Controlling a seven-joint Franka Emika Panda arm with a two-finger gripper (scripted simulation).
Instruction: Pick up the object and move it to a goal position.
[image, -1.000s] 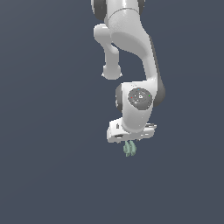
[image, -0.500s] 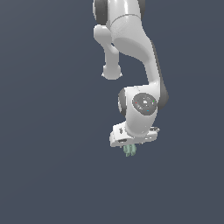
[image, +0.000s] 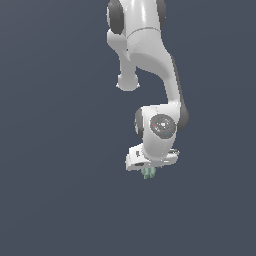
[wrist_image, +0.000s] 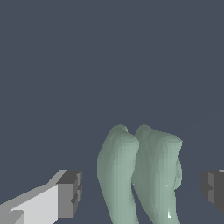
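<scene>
The object is a small pale mint-green lump with upright lobes, showing just under the white hand in the exterior view. In the wrist view the object stands upright between the two fingers. My gripper is open and straddles it. One grey pad and the other pad each stand clear of the object, with a gap on both sides. In the exterior view my gripper sits directly over the object, and its fingers are hard to make out.
The white arm comes down from the top of the exterior view. Everything around it is one uniform dark grey-blue surface with no edges or other objects visible.
The hand has come down a little towards the object, which has stayed in place. Less of the object now shows below the hand.
</scene>
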